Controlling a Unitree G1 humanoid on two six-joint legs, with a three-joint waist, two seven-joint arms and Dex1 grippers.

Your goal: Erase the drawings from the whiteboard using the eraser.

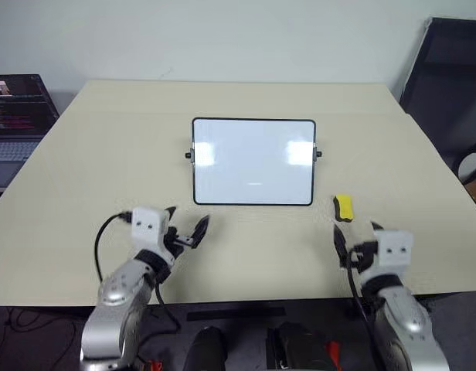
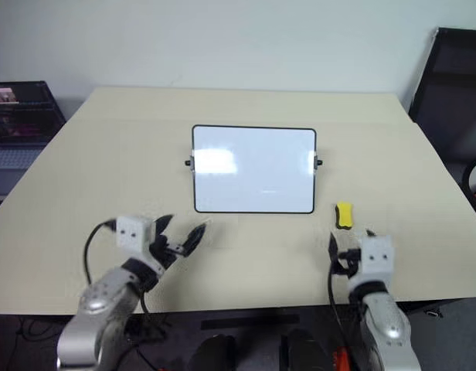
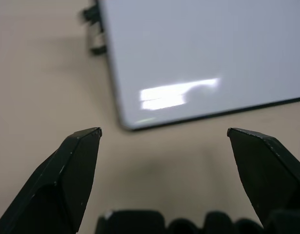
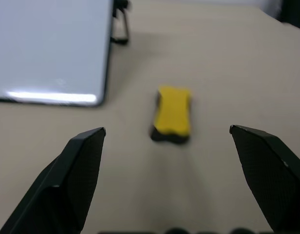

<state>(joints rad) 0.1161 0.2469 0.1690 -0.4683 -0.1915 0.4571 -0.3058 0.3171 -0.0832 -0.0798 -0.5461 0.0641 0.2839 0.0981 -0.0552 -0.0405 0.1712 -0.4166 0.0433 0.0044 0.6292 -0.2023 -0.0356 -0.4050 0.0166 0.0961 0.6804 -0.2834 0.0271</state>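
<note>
Eraser point(image 4: 172, 116) lay on the desk point(image 1: 107, 154) just ahead of the right gripper point(image 4: 167, 134), untouched; both grippers pointed level, fingers apart, left gripper point(image 3: 163, 132) facing the whiteboard point(image 1: 253, 161).

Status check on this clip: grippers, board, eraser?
Both grippers, left and right, open, empty. Whiteboard looks clean. Eraser on table beside it. Nothing obstructing.

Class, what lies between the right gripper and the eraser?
Only bare table; the right wrist view shows it between the right gripper and the eraser.

Both arms reach forward, left pincer point(image 1: 188, 226) and right pincer point(image 4: 167, 146) spread wide.
</note>
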